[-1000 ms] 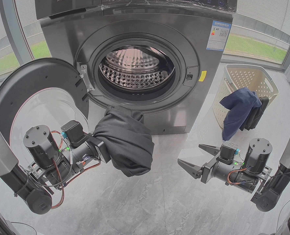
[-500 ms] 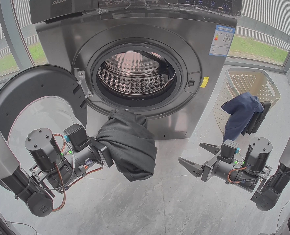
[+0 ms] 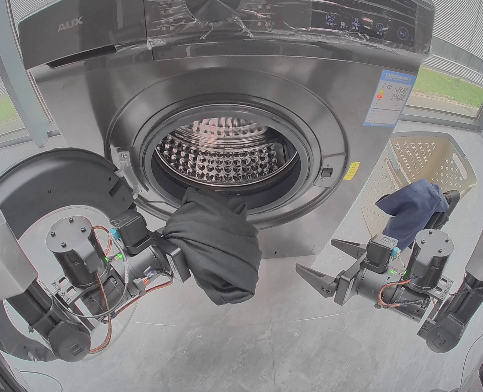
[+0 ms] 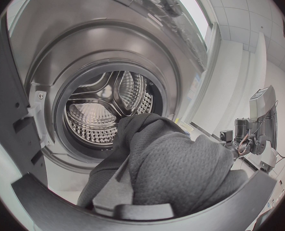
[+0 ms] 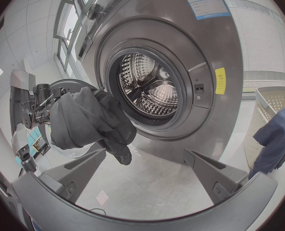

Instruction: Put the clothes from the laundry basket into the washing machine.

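**Loading stage, first garment at the porthole.** The left gripper [image 3: 171, 257] was clenched on a bunched black garment [image 3: 217, 251], its fingers buried in the cloth. It held the bundle just in front of the washing machine [image 3: 225, 83], at the 6 o'clock edge of the porthole. The top of the bundle overlapped the lower rim, but none of it lay inside the drum [image 3: 219, 153], which looked empty. The door [image 3: 51, 186] stood swung wide at 8 o'clock of the opening. The right gripper [image 3: 316, 256] hung released and empty at 4 o'clock of the porthole, well apart from the cloth. The laundry basket [image 3: 459, 164], at 3 o'clock of the machine, carried a blue garment [image 3: 413, 208] and a darker one [image 3: 448, 200] draped over its rim. Judged progress: nothing was loaded yet, one piece was about to go in, and at least two were left to fetch.
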Motion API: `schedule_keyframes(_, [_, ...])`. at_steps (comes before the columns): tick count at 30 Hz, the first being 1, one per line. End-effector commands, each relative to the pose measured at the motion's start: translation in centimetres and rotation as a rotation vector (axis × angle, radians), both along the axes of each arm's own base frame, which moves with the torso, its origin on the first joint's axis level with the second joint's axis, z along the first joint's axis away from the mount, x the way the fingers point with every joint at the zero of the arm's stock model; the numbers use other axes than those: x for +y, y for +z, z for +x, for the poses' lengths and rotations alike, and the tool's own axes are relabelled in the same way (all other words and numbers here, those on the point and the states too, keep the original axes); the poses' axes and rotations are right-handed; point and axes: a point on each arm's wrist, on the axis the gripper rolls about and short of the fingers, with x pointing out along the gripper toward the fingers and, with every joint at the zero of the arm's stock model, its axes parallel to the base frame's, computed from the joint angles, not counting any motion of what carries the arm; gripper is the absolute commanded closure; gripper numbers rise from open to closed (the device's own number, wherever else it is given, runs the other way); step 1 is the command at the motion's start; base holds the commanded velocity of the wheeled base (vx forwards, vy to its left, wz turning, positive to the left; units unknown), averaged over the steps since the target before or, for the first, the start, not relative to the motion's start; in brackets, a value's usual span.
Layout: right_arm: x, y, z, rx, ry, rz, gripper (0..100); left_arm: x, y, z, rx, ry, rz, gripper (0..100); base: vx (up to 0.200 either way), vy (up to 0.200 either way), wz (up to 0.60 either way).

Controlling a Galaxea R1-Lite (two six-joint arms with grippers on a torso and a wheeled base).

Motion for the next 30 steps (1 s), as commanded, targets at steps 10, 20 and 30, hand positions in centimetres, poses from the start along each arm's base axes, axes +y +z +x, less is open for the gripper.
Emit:
schedule_keyframes(10, [0.1, -0.3, -0.4, 0.014, 0.012, -0.009, 0, -0.4, -0.4, -0.1, 0.010, -0.014, 0.008, 100, 0.040, 0.000, 0.00])
schedule_keyframes(20, [0.3, -0.4, -0.9, 0.023, 0.031, -0.017, 0, -0.7, -0.6, -0.2, 0.016, -0.025, 0.012, 100, 0.000, 0.000, 0.00])
schedule_keyframes(30, [1.1, 0.1, -2.3, 0.012, 0.081, -0.009, 0, -3.1, -0.7, 1.7, -0.033, -0.026, 0.008, 100, 0.000, 0.000, 0.00])
